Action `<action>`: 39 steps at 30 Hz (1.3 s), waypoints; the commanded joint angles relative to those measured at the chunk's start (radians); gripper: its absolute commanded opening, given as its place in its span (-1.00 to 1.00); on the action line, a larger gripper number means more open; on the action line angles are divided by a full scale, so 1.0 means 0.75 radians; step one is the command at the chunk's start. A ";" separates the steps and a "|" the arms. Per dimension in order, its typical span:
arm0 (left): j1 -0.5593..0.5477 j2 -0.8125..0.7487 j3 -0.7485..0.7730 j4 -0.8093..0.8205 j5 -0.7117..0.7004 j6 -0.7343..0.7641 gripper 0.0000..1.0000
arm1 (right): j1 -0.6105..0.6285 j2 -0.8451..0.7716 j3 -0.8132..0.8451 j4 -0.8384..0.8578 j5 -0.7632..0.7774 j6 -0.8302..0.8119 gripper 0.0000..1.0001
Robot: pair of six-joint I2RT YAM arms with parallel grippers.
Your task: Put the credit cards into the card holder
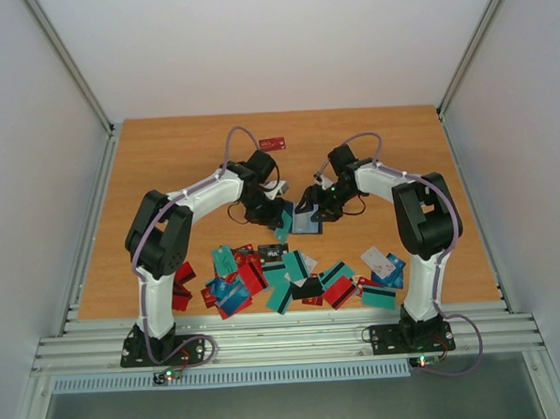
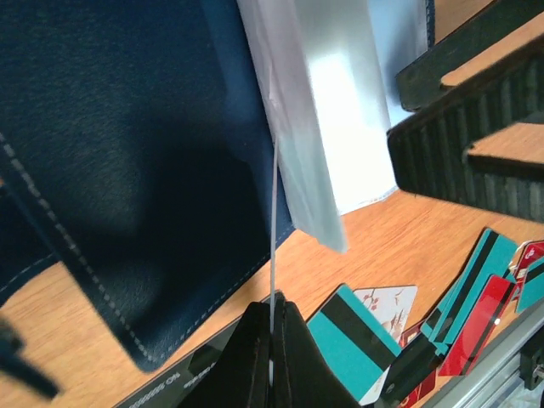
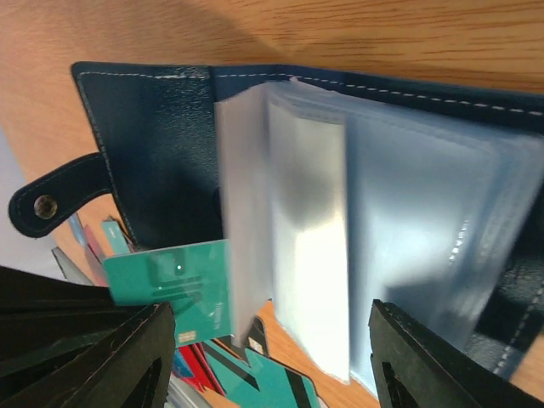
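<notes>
The card holder (image 3: 161, 144) lies open on the table, navy cover spread and clear sleeves (image 3: 310, 255) fanned upward; from above the card holder (image 1: 306, 222) sits between both grippers. My left gripper (image 2: 274, 304) is shut on a teal credit card (image 3: 174, 285), seen edge-on as a thin line (image 2: 274, 221) in the left wrist view. The card's far edge meets the leftmost sleeve (image 2: 306, 170). My right gripper (image 3: 272, 357) is open, its fingers (image 3: 110, 357) standing either side of the sleeves without touching them. Many other credit cards (image 1: 293, 279) lie loose near the arm bases.
One red card (image 1: 272, 143) lies alone at the far side of the table. Teal, red and white cards (image 2: 357, 340) lie right beside my left gripper. The right gripper's fingers (image 2: 476, 144) stand close to the sleeves in the left wrist view.
</notes>
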 commanded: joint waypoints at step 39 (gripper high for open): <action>0.106 -0.260 -0.071 0.003 0.082 -0.014 -1.00 | 0.119 0.341 0.430 0.008 -0.250 0.013 0.34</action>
